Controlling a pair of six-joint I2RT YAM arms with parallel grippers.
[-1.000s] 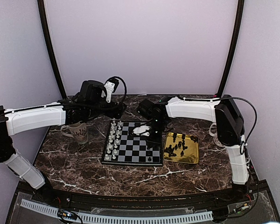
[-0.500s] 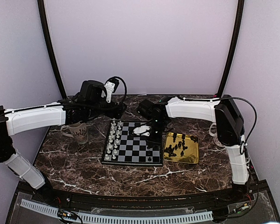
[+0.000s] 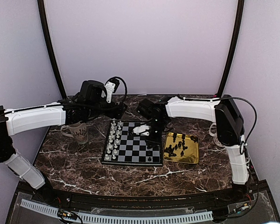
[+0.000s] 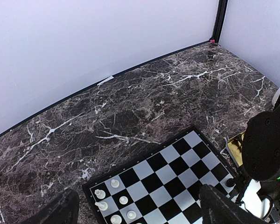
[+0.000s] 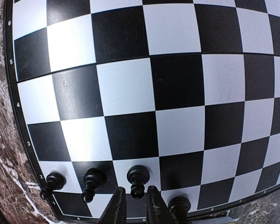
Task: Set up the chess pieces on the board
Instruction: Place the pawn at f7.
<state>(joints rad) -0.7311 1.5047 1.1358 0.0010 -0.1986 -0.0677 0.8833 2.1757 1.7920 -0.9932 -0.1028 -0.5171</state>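
You have black pawns (image 5: 92, 179) standing along the right edge of the chessboard (image 5: 177, 84). More black pieces (image 3: 177, 148) lie in the gold tray (image 3: 191, 160) just right of the board. Your right end effector (image 5: 135, 205) is narrowly open at one pawn. Your left end effector (image 4: 140, 212) hovers wide open and empty over the board's far edge.

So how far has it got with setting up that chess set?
Done: the pale pieces stand in two rows along the board's left side, and four black pieces line its right edge. In hand: the right gripper straddles one black pawn; gripped or released, I can't tell. Still to do: a cluster of black pieces waits in the gold tray. The left gripper hovers open.
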